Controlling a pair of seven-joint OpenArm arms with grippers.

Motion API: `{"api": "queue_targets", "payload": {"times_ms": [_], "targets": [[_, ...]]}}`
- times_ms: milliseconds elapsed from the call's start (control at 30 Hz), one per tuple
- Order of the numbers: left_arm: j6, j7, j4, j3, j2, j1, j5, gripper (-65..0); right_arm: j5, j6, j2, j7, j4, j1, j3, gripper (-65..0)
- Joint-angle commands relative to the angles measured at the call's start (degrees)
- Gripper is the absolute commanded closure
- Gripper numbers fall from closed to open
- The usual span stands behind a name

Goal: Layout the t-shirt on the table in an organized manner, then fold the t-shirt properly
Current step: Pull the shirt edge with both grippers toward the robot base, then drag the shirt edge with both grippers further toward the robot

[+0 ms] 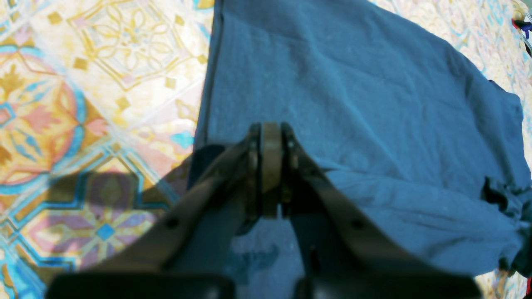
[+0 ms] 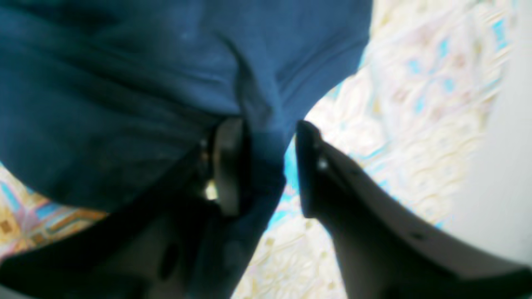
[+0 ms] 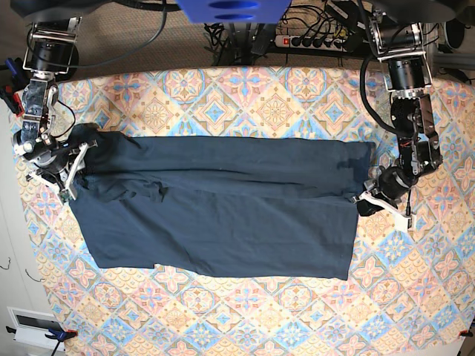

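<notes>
Left wrist view: left claw (image 1: 271,166), jaws pressed together with nothing visibly between them, poised over the plain dark navy-teal soft-fabric t-shirt (image 1: 353,104), just inside its straight edge on the colourful tile-patterned worktop (image 1: 104,104).

Right wrist view: right claw (image 2: 266,166), jaws parted, a fold of shirt cloth between them, seemingly let go.

Base view: shirt spread wide across the worktop's middle, top strip doubled over. Judged step: first lengthwise fold laid. Next move calls for regripping the shirt's ends.

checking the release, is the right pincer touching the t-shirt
Touching. In the right wrist view the right pincer stands open with t-shirt fabric draped between its jaws, lying against the left one.
</notes>
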Motion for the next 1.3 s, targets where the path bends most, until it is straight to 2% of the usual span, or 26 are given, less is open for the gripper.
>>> {"api": "queue_targets", "payload": {"times_ms": [0, 133, 200, 367, 467, 533, 667, 800, 967, 1267], "targets": [[-0.21, -1.07, 1.03, -0.45, -0.81, -1.19, -0.73, -3.3, 0.16, -0.17, 0.72, 1.14, 1.09, 0.82, 0.48, -23.8], [-0.21, -0.98, 1.12, -0.45, -0.81, -0.84, -0.82, -14.5, 0.16, -0.17, 0.54, 2.46, 1.97, 0.82, 0.48, -26.4], [-0.21, -0.98, 1.12, -0.8, -0.81, -0.75, -1.08, -16.7, 0.16, -0.17, 0.54, 2.81, 3.56, 0.82, 0.57, -26.8], [-0.21, -0.46, 1.47, -5.29, -0.64, 1.09, -2.4, -17.1, 0.07, -0.26, 0.54, 4.74, 7.69, 0.82, 0.83, -26.8], [-0.21, 0.07, 1.64, -8.63, -0.9, 5.05, -8.82, -17.2, 0.07, -0.26, 0.54, 4.92, 11.38, 0.56, 0.92, -26.8], [-0.21, 2.53, 4.19, -11.0, -2.22, 8.92, -13.21, -17.2, 0.16, -0.26, 0.54, 4.74, 14.72, -2.25, 1.71, -26.6], [-0.21, 3.41, 8.77, -11.79, -1.78, 15.33, -17.43, -17.2, 0.25, -0.26, 0.45, 4.57, 20.96, -8.58, 4.79, -26.6], [-0.21, 3.41, 8.77, -11.88, 0.33, 17.88, -17.34, -17.2, 0.25, -0.26, 0.19, 4.57, 24.3, -14.12, 4.61, -26.5], [-0.21, 3.41, 8.41, -12.14, 4.29, 18.67, -17.34, -17.2, 0.25, -0.17, -2.36, 4.74, 25.01, -18.52, 4.61, -26.4], [-0.12, 3.41, 2.96, -12.14, 7.54, 18.67, -17.52, -17.2, 0.25, -0.17, -3.5, 4.74, 25.01, -20.8, 4.53, -26.4]]}}
